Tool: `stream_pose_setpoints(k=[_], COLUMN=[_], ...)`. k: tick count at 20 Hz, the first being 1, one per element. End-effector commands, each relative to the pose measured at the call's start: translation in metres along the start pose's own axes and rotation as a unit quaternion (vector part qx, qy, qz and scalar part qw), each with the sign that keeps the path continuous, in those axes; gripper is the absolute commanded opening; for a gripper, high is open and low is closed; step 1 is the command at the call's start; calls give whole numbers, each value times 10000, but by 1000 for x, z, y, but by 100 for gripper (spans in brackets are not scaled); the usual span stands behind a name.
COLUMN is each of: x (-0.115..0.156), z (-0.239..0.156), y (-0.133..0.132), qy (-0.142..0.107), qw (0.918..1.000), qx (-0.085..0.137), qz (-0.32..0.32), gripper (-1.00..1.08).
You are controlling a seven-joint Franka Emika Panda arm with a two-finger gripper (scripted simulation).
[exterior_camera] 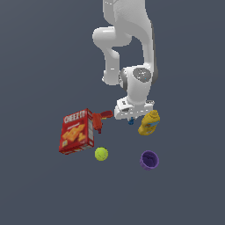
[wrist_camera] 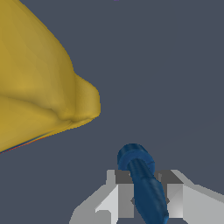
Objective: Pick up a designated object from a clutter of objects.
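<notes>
Blue rod-like blocky item (wrist_camera: pixel 142 183), the designated object, sits right between the gripper (wrist_camera: pixel 146 199) fingers in the wrist view; grey pads flank it on both sides and look closed onto it, so I read this as a grasp, though contact on each pad can't be confirmed at this resolution; in the exterior view the blue item (exterior_camera: pixel 130 121) shows as a small speck just under the white gripper (exterior_camera: pixel 132 115); can't tell if it's off the floor yet; judgement: reach and grip done, lift left

Room: yellow mustard bottle (wrist_camera: pixel 39 83) is near, bulging into the wrist view; in the exterior view the bottle (exterior_camera: pixel 149 122) lies just beside the gripper toward that view's right; red tool-shaped item (exterior_camera: pixel 99 119) is near on that view's left, with the red Cheez-It cracker box (exterior_camera: pixel 77 131) beyond it; yellow-green tennis ball (exterior_camera: pixel 101 154) and purple cup (exterior_camera: pixel 149 159) are well apart; straight up looks like the open path; sideways drift risks nudging the bottle
</notes>
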State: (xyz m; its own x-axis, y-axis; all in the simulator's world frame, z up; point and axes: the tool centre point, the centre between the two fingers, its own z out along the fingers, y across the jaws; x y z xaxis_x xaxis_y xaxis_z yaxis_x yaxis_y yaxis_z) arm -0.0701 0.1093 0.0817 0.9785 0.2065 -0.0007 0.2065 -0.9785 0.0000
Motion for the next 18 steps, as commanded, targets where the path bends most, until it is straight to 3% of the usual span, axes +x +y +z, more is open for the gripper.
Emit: stream_pose_setpoints(k=[1, 18], x=[4, 38], z=[-17, -172], y=[-5, -53], qy=[3, 3], qw=[10000, 10000], qx=[0, 2], qz=[-4, -6], gripper=[-100, -100])
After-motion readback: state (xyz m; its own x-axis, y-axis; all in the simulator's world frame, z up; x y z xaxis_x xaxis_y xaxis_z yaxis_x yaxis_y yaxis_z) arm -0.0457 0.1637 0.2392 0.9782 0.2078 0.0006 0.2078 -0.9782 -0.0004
